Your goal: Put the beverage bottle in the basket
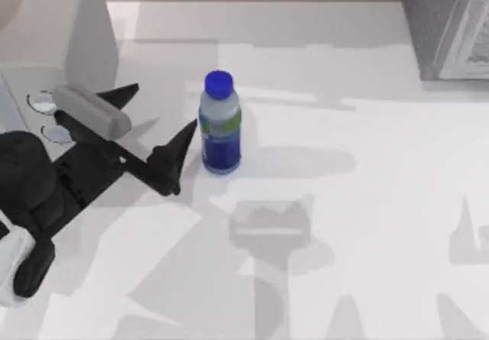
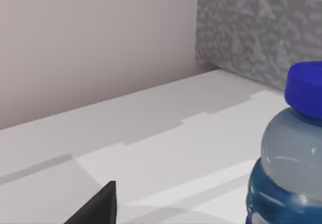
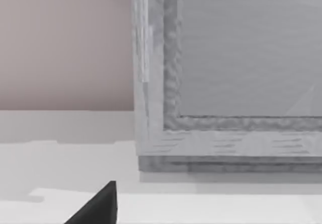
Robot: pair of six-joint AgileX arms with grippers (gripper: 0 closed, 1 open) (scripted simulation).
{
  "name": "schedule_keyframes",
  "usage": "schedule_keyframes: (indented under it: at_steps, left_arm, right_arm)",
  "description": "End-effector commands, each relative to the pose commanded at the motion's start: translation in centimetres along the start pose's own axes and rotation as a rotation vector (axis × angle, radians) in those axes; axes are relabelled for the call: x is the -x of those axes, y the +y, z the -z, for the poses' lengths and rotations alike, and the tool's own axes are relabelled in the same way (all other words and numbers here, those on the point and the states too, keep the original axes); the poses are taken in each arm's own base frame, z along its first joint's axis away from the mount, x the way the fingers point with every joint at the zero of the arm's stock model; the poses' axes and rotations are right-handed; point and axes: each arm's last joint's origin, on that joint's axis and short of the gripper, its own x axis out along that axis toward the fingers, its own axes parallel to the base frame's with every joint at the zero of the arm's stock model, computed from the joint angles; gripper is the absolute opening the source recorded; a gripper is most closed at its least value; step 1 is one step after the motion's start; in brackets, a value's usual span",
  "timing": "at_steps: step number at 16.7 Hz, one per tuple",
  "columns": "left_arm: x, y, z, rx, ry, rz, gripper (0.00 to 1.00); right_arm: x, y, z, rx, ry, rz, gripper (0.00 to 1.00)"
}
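The white bench spreads wide, and the biggest thing on it is the grey basket, off at two o'clock in the top view, well apart from everything else. Next in size is the left arm, reaching in from nine o'clock; its left tool is spread wide, released and holding nothing, one dark finger near the bottle's lower label, the other farther back toward ten o'clock. Smallest is the beverage bottle, upright a little left of the bench's middle, just past the finger tips and not yet between them. I'd judge the risk to be a tip-over: the near finger sits just beside the label, so a slightly crooked advance could nudge the bottle over or push it away before the fingers close. The left wrist view gives the blue cap and pale shoulder close up, with the basket wall behind, which the overhead flattens. The right wrist view shows the basket's rim near, so the right tool, whose grip I cannot tell, hangs by the basket.
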Motion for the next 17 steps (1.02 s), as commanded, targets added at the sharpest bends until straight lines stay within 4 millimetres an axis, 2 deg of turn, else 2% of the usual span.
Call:
schedule_keyframes:
  at_steps: [3,6,12,13,17]
  left_arm:
    - [-1.2,-0.5,3.5,-0.002,0.002,0.070,1.00]
    - [-1.7,-0.9,5.6,-0.007,-0.005,0.112,1.00]
    - [-1.8,-1.0,6.2,-0.009,-0.008,0.122,1.00]
    - [-1.7,-0.9,7.2,0.011,0.035,0.118,1.00]
    - [-2.8,-0.9,6.6,-0.009,-0.005,0.122,1.00]
  right_arm:
    - [0.0,0.0,0.0,0.000,0.000,0.000,1.00]
    - [0.0,0.0,0.0,0.000,0.000,0.000,1.00]
    - [0.0,0.0,0.0,0.000,0.000,0.000,1.00]
    - [0.0,0.0,0.0,0.000,0.000,0.000,1.00]
    - [0.0,0.0,0.0,0.000,0.000,0.000,1.00]
